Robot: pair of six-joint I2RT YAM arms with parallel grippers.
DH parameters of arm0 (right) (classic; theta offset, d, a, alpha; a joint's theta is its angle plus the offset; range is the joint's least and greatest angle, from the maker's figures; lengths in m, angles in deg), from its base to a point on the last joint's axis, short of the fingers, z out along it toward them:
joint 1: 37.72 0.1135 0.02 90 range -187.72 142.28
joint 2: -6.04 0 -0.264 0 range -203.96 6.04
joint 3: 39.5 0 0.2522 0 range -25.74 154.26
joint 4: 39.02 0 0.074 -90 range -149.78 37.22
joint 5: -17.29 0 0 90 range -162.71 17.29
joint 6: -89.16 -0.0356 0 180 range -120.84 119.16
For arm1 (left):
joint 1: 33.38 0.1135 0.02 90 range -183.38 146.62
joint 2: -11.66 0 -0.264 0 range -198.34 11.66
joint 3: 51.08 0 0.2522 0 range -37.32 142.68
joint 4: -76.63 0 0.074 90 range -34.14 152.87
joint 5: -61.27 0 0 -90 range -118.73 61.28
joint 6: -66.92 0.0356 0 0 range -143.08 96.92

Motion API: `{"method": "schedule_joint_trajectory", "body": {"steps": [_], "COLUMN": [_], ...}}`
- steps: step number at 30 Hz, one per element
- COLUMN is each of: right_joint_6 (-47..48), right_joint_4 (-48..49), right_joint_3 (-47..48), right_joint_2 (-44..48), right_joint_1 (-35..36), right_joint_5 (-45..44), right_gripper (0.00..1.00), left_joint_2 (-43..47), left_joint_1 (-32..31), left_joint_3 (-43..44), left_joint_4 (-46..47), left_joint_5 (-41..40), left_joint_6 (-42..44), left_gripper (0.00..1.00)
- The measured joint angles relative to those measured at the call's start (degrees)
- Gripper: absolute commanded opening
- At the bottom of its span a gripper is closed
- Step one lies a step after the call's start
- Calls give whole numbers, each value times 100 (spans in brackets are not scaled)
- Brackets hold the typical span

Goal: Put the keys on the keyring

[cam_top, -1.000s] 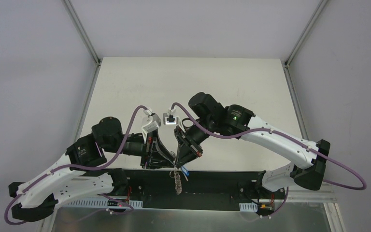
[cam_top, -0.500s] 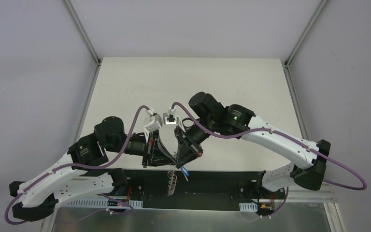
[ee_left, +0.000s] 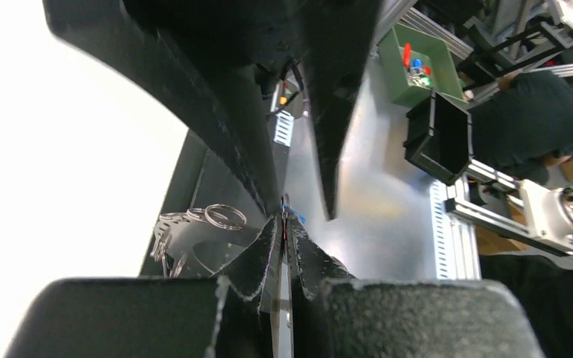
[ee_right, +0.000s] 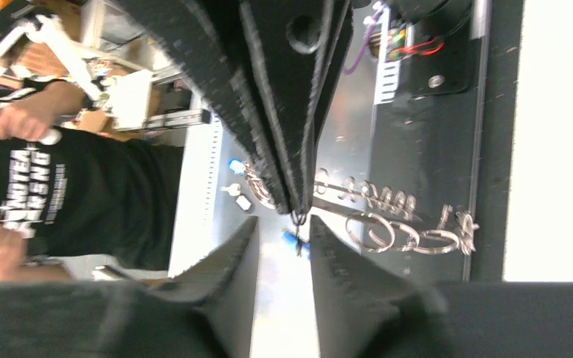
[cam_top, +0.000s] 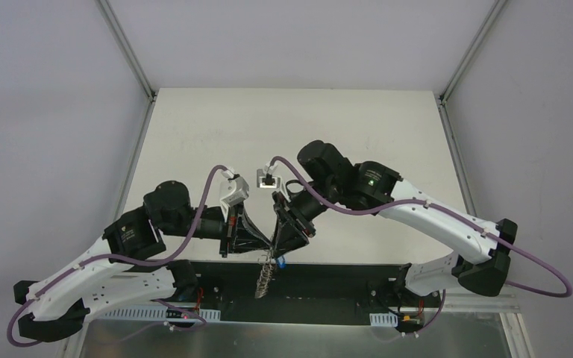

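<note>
1. the left claw point(ee_left: 281, 227) is squeezed tight together. it pinches the edge of the keyring point(ee_left: 186, 227), right by one of the little wire loops point(ee_left: 225, 216), as far as i can tell.
2. the right claw point(ee_right: 282, 227) is apart and holds nothing. its tips sit on both sides of the left claw's tip, nose to nose.
3. the blue key point(ee_right: 292, 240) dangles just under that pinch spot, in the gap of the right claw. i cannot tell if it touches a finger.
4. the keyring hangs down from the left claw in the air. it is over the black plate point(cam_top: 343, 272) at the near edge of the tabletop point(cam_top: 283, 134), not lying on it.
5. i think the step in hand is getting the blue key onto a loop of the keyring. i cannot tell if the key is hooked on yet.
6. the next move calls for a tiny, careful one. the left claw should hold the keyring steady while the right claw backs away empty. a big push could knock the keyring loose.
7. counting: two claws, one keyring, one blue key. the loops are many and too crowded to count. i cannot find the black key.
</note>
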Motion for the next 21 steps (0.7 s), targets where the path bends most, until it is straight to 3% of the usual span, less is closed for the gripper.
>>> {"method": "schedule_joint_trajectory", "body": {"steps": [3, 7, 13, 21], "right_joint_6": [-4, 52, 264, 962], "right_joint_4": [155, 588, 1523, 2592], "right_joint_3": [-46, -420, -1152, -1759], "right_joint_2": [304, 1270, 2608, 2876], "right_joint_1": [-2, -2, 4, 83], "right_joint_5": [-372, -1054, -1971, -2188], "right_gripper": [52, 56, 56, 53], "left_joint_2": [146, 389, 739, 944], "left_joint_1": [0, 0, 0, 0], "left_joint_3": [0, -50, -498, -1338], "left_joint_4": [55, 518, 1923, 3980], "left_joint_5": [-249, -363, -236, 155], "left_joint_6": [225, 501, 828, 1049], "left_gripper": [0, 0, 0, 0]}}
